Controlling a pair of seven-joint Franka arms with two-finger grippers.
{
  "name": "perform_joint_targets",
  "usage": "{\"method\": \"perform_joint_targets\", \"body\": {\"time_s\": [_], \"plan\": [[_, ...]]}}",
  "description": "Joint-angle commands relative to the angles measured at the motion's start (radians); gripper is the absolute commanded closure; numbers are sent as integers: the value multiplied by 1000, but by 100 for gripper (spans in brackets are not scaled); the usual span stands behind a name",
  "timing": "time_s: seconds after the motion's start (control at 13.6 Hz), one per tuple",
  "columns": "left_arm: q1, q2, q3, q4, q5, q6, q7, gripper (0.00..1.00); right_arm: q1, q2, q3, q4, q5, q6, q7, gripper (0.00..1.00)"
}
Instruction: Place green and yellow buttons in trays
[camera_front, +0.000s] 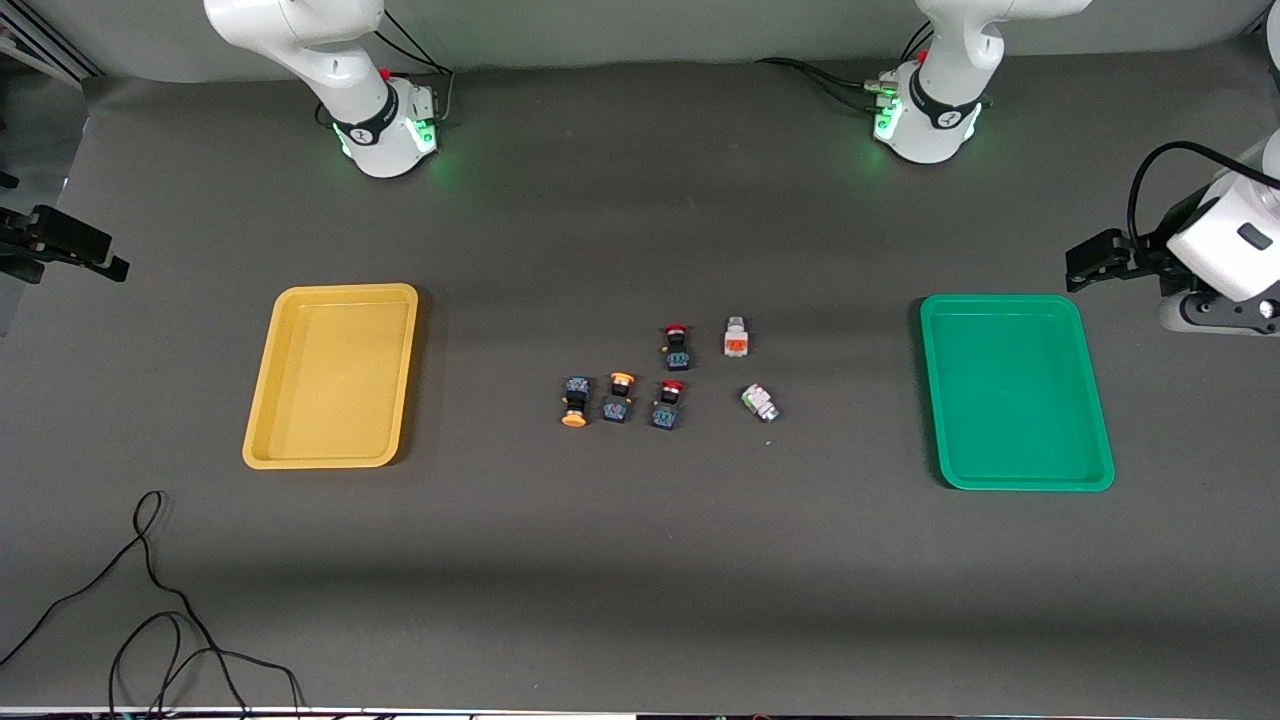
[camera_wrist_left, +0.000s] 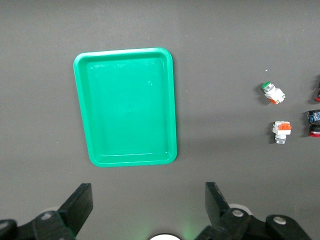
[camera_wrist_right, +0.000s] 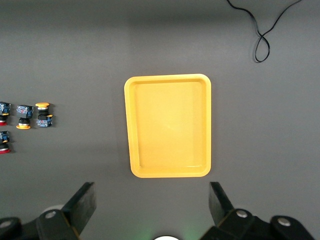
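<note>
Two yellow-capped dark buttons (camera_front: 574, 402) (camera_front: 619, 397) lie mid-table, also in the right wrist view (camera_wrist_right: 23, 116) (camera_wrist_right: 44, 115). Toward the left arm's end lie a whitish button with an orange patch (camera_front: 736, 338) (camera_wrist_left: 281, 131) and a green-tinted one (camera_front: 760, 402) (camera_wrist_left: 272, 92). The yellow tray (camera_front: 330, 375) (camera_wrist_right: 170, 125) and the green tray (camera_front: 1015, 390) (camera_wrist_left: 125, 107) hold nothing. My left gripper (camera_front: 1080, 265) (camera_wrist_left: 148, 205) hangs open high beside the green tray. My right gripper (camera_front: 105, 255) (camera_wrist_right: 152, 205) hangs open high beside the yellow tray.
Two red-capped dark buttons (camera_front: 676, 347) (camera_front: 668, 404) lie among the others mid-table. A black cable (camera_front: 150, 600) loops on the table near the front camera at the right arm's end. Both arm bases (camera_front: 385, 130) (camera_front: 925, 120) stand along the robots' edge.
</note>
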Motion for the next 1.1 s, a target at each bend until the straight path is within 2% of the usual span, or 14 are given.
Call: {"method": "perform_joint_targets", "body": {"time_s": [0.0, 0.66, 1.03], "plan": [[0, 2, 1, 6, 11, 1, 11, 0, 0, 11, -3, 22, 9, -10, 14, 0], [-9, -1, -2, -5, 11, -11, 6, 0, -1, 11, -3, 22, 7, -10, 11, 0], [-89, -43, -14, -80, 0, -3, -67, 0, -1, 17, -9, 22, 4, -6, 9, 0]]}}
